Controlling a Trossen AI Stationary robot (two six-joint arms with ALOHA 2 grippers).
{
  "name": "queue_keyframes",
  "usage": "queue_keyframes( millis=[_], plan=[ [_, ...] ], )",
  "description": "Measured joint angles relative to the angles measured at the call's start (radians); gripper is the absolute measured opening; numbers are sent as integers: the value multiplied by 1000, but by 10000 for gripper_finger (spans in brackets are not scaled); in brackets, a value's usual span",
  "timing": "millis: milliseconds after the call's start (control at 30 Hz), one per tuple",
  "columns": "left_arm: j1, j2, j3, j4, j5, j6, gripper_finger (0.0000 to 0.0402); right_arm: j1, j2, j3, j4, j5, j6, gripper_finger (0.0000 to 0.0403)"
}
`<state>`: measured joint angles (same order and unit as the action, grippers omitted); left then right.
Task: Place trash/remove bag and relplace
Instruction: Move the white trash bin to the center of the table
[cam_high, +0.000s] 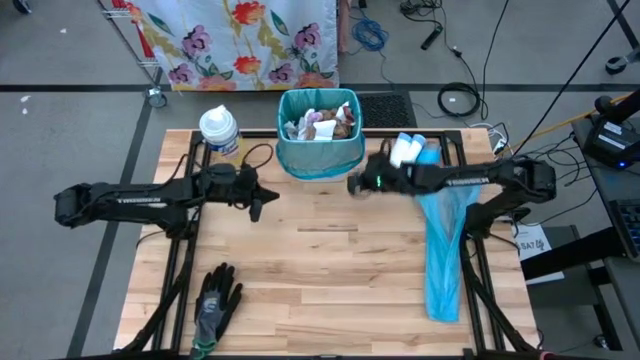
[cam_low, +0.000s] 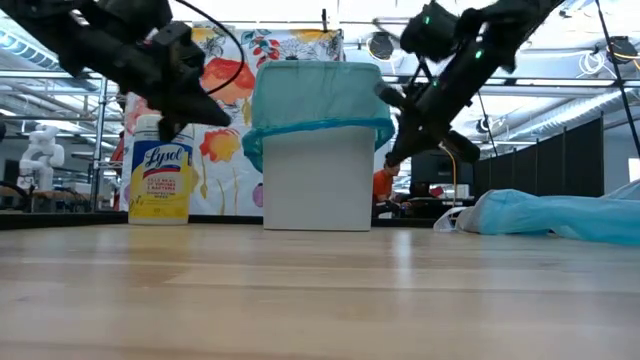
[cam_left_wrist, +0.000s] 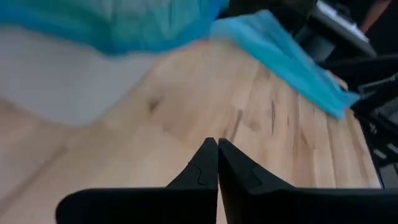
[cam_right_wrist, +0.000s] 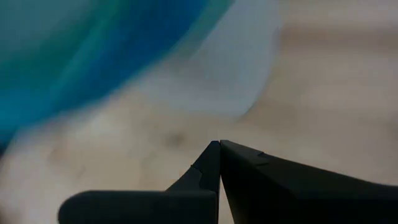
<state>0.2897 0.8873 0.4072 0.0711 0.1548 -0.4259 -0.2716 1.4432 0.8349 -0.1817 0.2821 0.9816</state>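
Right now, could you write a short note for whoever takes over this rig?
Left gripper: shut, empty, hovering beside the bin.
Right gripper: shut, empty, on the bin's other side.
Trash is in the bin, inside its blue liner.
Spare blue bag lies flat on the table under the right arm.
Done: trash binned. Left: pull the liner out, fit the spare.

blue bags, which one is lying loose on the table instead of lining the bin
The long blue bag stretched flat on the table's right side, under the right arm. The other blue bag is fitted over the white bin's rim and holds trash.
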Motion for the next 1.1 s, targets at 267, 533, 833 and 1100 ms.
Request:
queue_keyframes(
  millis=[267,533,833,1100],
  plan=[
    [142,157,55,86,2,42,1,-370,-41,21,207,-167,-199,0],
    [311,267,134,84,-48,43,0,-599,78,162,282,-394,-311,0],
    [477,336,189,137,-96,42,0,-626,288,409,276,-540,-407,0],
    [537,446,278,237,46,40,0,-626,377,499,263,-687,-427,0]
  ],
)
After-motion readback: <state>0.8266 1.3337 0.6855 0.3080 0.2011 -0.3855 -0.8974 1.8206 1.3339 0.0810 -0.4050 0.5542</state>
